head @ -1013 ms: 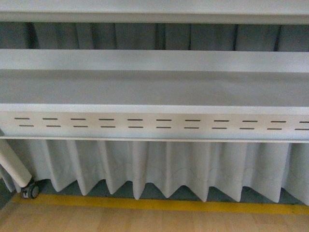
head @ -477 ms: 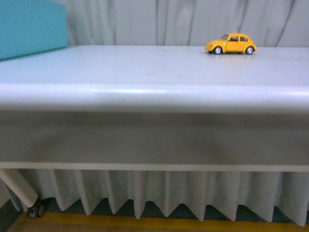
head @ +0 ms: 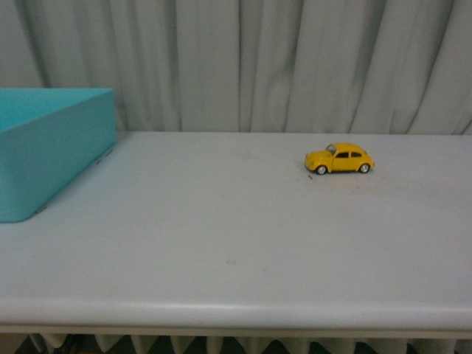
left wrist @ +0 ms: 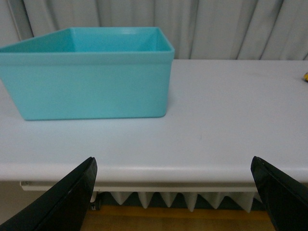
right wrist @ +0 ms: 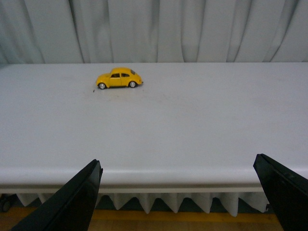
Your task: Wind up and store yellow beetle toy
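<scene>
The yellow beetle toy (head: 340,158) stands on its wheels on the white table (head: 221,243), right of middle and toward the back, side-on with its nose to the left. It also shows in the right wrist view, yellow beetle toy (right wrist: 119,78), far beyond my right gripper (right wrist: 178,192), which is open and empty in front of the table's near edge. My left gripper (left wrist: 173,190) is open and empty too, short of the table edge, facing the teal bin (left wrist: 91,72). Neither arm shows in the front view.
The teal open-top bin (head: 44,147) sits at the table's left end. Grey curtains (head: 243,66) hang close behind the table. A pleated white skirt (right wrist: 144,202) hangs under the tabletop, above a wooden floor with a yellow stripe.
The front view has risen from the shelves and skirt below up to the tabletop. The toy and the teal bin now show from above. The toy itself has not moved.
</scene>
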Robot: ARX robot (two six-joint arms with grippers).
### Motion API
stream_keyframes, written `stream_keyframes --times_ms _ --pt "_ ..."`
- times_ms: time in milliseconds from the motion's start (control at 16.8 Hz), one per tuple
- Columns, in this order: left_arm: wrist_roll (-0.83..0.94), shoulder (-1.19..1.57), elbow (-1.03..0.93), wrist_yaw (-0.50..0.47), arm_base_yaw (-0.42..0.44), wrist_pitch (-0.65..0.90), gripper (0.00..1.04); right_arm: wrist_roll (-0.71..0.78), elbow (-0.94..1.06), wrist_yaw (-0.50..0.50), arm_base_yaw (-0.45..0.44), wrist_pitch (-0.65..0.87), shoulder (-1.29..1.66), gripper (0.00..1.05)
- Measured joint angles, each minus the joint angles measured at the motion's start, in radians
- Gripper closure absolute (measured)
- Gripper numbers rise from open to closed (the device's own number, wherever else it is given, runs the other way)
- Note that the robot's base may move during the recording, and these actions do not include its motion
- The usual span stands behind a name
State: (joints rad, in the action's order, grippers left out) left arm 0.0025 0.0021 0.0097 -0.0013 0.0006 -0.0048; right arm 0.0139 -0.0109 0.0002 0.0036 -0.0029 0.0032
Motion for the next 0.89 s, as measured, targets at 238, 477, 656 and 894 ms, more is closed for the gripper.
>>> stream_keyframes --times_ms 238,477,656,894 --pt "0.0 0.0 0.0 0.001 0.0 0.0 0.07 -0.003 0.0 0.0 0.0 -0.001 0.0 0.07" --pt "0.0 0.0 0.0 0.001 0.0 0.002 0.07 -0.004 0.0 0.001 0.0 -0.001 0.0 0.07" --pt "0.0 0.0 0.0 0.0 0.0 0.005 0.07 -0.004 0.0 0.0 0.0 0.003 0.0 0.07" --pt "0.0 0.0 0.0 0.001 0.0 0.002 0.07 -0.004 0.0 0.0 0.0 0.0 0.0 0.07"
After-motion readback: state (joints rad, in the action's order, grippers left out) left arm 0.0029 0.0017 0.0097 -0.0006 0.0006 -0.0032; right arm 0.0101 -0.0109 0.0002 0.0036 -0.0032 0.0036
